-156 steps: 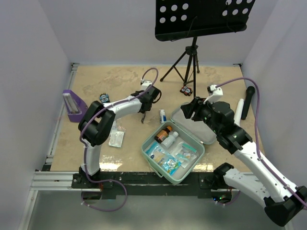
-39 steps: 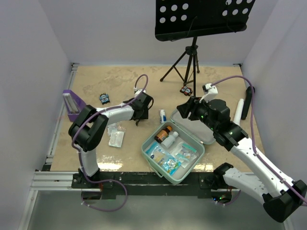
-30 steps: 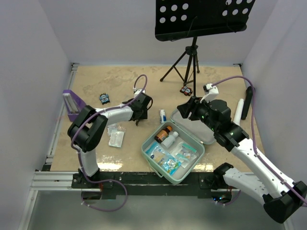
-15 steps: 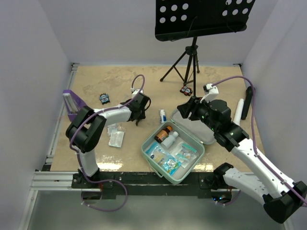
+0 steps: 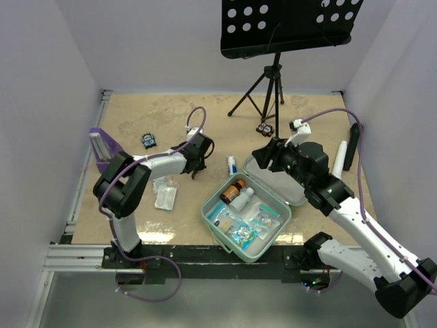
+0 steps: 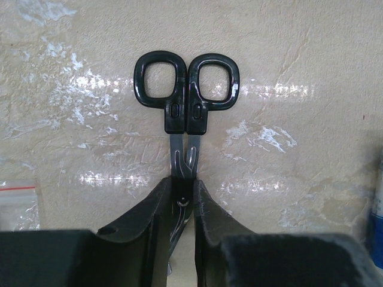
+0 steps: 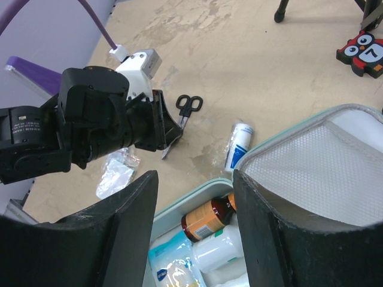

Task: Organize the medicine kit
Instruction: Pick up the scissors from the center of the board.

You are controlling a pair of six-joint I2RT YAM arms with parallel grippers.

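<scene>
Beige tabletop (image 5: 164, 113) bears one scissors (image 6: 186, 89), one medicine kit (image 7: 311, 161).

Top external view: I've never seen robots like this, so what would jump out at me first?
The open mint-green medicine kit at the front of the table, holding bottles and packets, draws the eye first. Left of it, the left arm's fingers pinch the blades of black-handled scissors lying on the table. A black music stand looms at the far side.
</scene>
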